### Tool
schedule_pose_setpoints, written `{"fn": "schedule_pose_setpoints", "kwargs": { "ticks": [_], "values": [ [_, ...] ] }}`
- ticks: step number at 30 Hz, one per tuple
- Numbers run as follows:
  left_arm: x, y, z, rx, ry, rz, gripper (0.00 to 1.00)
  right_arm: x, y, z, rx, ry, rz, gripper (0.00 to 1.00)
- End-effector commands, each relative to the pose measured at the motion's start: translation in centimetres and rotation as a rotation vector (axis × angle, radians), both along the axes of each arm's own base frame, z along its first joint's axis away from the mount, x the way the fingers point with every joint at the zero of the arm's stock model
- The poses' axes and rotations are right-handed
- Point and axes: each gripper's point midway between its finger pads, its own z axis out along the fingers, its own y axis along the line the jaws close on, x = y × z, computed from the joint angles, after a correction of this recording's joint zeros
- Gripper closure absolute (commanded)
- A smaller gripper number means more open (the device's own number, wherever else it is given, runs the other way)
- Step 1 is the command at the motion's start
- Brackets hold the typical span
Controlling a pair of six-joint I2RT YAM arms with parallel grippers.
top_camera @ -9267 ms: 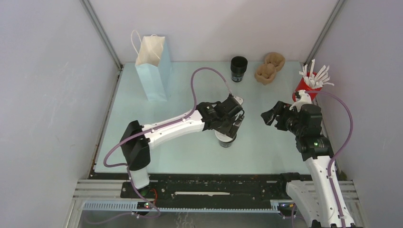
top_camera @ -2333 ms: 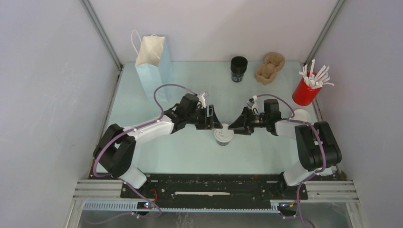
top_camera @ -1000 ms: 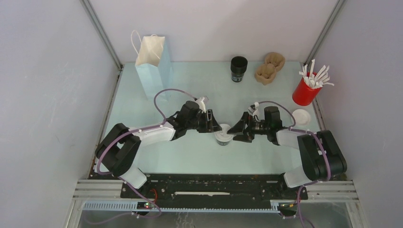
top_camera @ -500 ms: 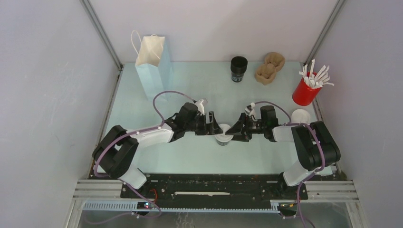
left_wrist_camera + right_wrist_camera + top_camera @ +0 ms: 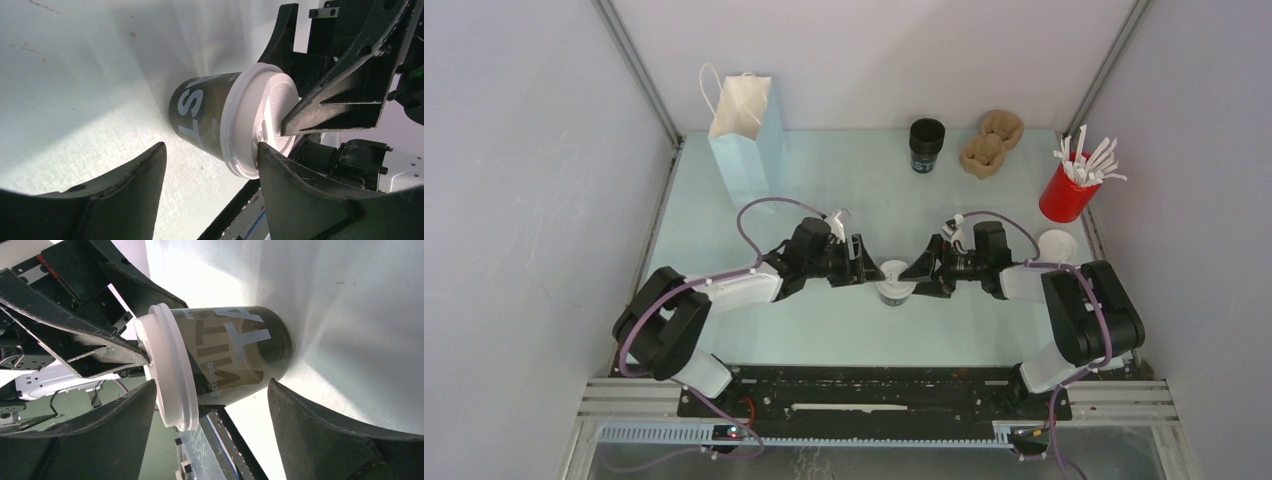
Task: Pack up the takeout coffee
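The takeout coffee (image 5: pixel 894 283) stands lidded mid-tabletop (image 5: pixel 824 330), well apart from the paper bag (image 5: pixel 746 140), so the packing itself isn't started. The left hand (image 5: pixel 872 272) and right hand (image 5: pixel 912 274) are both spread wide, flanking it. Can't tell if a finger touches the lid. 9.3 s ago the right hand hung back near the red cup (image 5: pixel 1064 195).

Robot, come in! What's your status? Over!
Both open: left end effector, right end effector, flanking the takeout coffee. It's upright, lid on, ungripped. Each end effector crowds the other; paper bag back left.
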Motion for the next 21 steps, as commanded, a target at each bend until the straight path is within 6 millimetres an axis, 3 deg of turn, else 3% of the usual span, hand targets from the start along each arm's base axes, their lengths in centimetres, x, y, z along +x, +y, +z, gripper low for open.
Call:
{"fn": "schedule_pose_setpoints", "kwargs": {
  "ticks": [1, 4, 9, 12, 14, 19, 21],
  "values": [
    [-0.5, 1.7, -3.7, 0.129, 0.029, 0.001, 0.31, 1.7, -0.8, 1.6, -0.009, -0.081, -0.035, 0.08],
    [-0.5, 1.8, -3.7, 0.139, 0.023, 0.003, 0.32, 2.3, -1.0, 1.1, -0.022, -0.066, -0.027, 0.10],
    [-0.7, 2.7, -5.0, 0.193, 0.035, 0.015, 0.35, 1.7, -2.5, -3.2, -0.061, 0.034, -0.066, 0.32],
    [-1.3, 3.3, -6.2, 0.214, 0.058, 0.019, 0.37, 1.0, -2.6, -4.8, -0.076, 0.069, -0.063, 0.35],
    [-1.6, 3.6, -6.7, 0.224, 0.066, 0.021, 0.37, 1.4, -2.6, -3.7, -0.078, 0.037, -0.072, 0.32],
    [-1.6, 3.8, -6.2, 0.219, 0.050, 0.018, 0.37, 2.8, -0.9, 2.6, -0.006, -0.116, -0.017, 0.10],
    [-1.5, 3.6, -5.8, 0.212, 0.041, 0.016, 0.37, 3.5, -0.1, 3.3, -0.015, -0.129, 0.005, 0.07]
  ]
}}
